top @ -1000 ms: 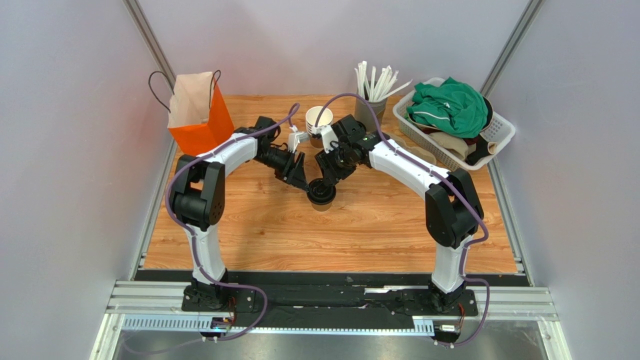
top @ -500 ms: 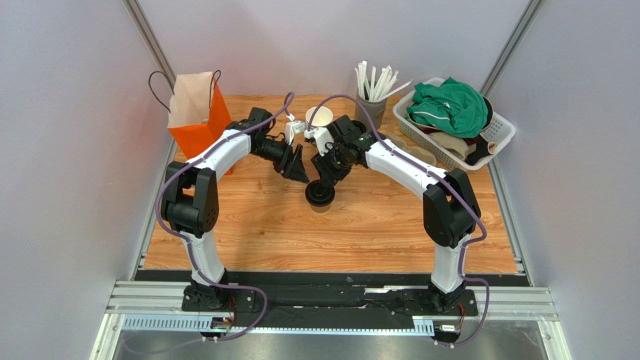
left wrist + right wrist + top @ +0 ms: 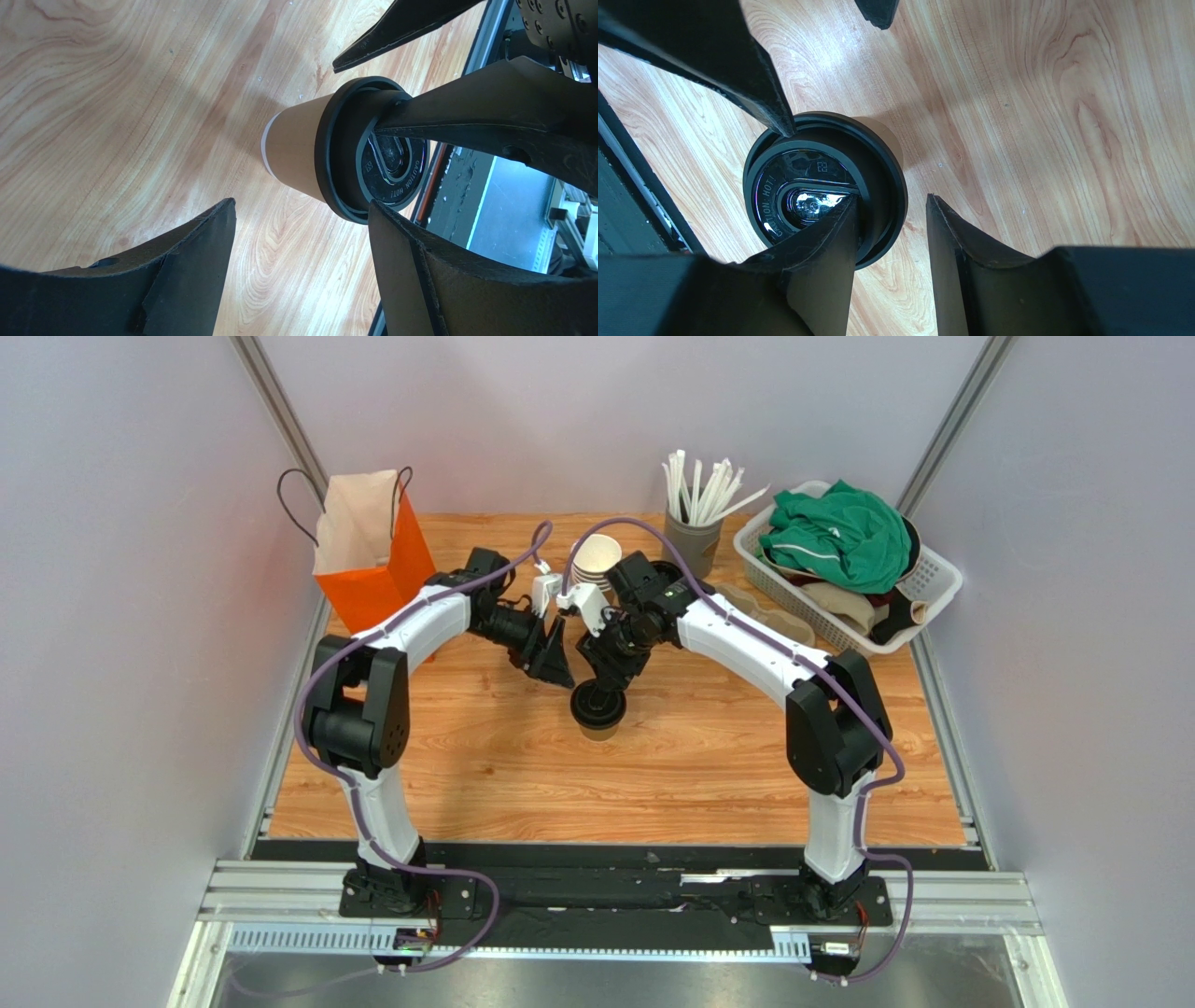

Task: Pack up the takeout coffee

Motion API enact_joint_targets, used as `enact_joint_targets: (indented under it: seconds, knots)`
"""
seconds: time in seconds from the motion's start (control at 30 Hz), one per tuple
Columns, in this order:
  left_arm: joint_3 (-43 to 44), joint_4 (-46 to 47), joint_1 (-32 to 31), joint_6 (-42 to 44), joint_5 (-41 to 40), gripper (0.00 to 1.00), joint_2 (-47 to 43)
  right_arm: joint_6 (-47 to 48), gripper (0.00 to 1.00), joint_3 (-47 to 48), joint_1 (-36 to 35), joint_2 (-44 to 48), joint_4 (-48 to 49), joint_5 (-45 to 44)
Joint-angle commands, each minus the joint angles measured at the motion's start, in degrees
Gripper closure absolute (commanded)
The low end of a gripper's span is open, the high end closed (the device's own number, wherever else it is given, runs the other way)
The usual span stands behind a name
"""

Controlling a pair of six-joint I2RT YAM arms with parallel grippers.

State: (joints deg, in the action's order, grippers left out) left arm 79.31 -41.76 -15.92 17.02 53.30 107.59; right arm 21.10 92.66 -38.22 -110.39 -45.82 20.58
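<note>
Takeout coffee (image 3: 599, 709) is standing lidded on the table (image 3: 701, 756). Right gripper (image 3: 892, 203) is hovering over it, jaws apart, one finger on the lid (image 3: 780, 175), other outside the rim, w/ left gripper (image 3: 300, 204) wide open beside it. Prob. lid-seating stage, bagging not begun: next is calling for a side grip & level lift to the orange bag (image 3: 376, 567).

Item: takeout coffee (image 3: 298, 157), black lid (image 3: 808, 175). Raised lettering round the lid's sunken centre, "CAUTION HOT", partly hidden by a finger. Small moulded number beside it, not surely legible.
</note>
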Motion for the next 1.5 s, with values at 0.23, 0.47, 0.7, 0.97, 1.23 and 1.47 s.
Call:
enact_joint_targets:
  seconds: [0.23, 0.47, 0.7, 0.97, 1.23, 1.47]
  knots:
    - [-0.38, 1.77, -1.65, 1.27, -0.29, 0.23, 2.45, 2.10, 0.56, -1.43, -1.07, -0.53, 1.26, -0.63]
    - [-0.65, 3.44, -2.71, -0.40, -6.00, 0.26, 4.29, 1.66, 0.56, -2.66, -1.16, -0.27, 2.05, -0.72]
    - [-0.29, 2.82, -2.80, -0.58, -9.00, 0.31, 6.05, 1.75, 0.56, -3.37, -1.25, 0.17, 2.76, -1.15]
    - [2.07, 0.81, -1.13, 1.00, -0.14, 0.23, 2.54, 1.92, 0.56, -2.67, -1.25, 1.93, 2.23, -1.86]
    - [8.58, -5.44, 0.37, 4.43, 3.30, 0.15, -1.94, 2.28, 0.56, 0.32, -1.33, 4.21, -0.49, -3.52]
    - [8.76, -6.23, 1.77, 3.02, 2.69, 0.15, -4.84, 3.24, 0.59, 1.03, -1.25, 5.01, -2.52, -5.29]
